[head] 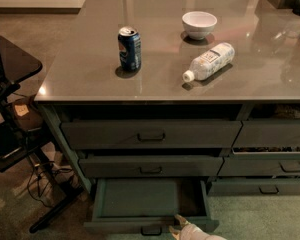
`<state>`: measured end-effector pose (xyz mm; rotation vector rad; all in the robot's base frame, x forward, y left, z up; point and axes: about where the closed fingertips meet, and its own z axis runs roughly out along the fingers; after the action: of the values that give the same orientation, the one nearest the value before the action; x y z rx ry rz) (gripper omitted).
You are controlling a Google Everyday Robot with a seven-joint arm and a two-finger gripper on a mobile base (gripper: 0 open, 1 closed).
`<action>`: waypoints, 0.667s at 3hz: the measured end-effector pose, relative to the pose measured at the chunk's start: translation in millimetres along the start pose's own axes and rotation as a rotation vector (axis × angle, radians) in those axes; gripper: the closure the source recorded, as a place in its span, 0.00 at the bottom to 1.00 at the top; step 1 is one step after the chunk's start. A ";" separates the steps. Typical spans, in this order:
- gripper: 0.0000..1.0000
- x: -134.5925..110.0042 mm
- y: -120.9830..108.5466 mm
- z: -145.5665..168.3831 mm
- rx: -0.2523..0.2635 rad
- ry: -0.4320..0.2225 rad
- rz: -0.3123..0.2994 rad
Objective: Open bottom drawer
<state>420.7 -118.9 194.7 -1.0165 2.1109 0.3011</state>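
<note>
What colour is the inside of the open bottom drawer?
Green inside the bottom drawer, in the camera view; gripper at its front edge.

Countertop, grey: blue can upright; white bowl; plastic bottle on its side (cap toward the front edge). Black stand at left. Gripper at bottom edge.

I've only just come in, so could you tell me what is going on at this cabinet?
The robot is opening the bottom drawer, which stands pulled well out with its flat green tray showing. The gripper is at the lower edge of the view, at the drawer's front just right of the centre pull. On the countertop stand a blue soda can and a white bowl; a plastic bottle lies on its side.
</note>
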 end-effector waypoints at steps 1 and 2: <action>1.00 0.0 0.1 0.0 0.000 0.000 0.000; 1.00 7.3 9.0 -8.5 0.004 0.010 0.000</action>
<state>406.5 -121.4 194.3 -1.0174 2.1197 0.2931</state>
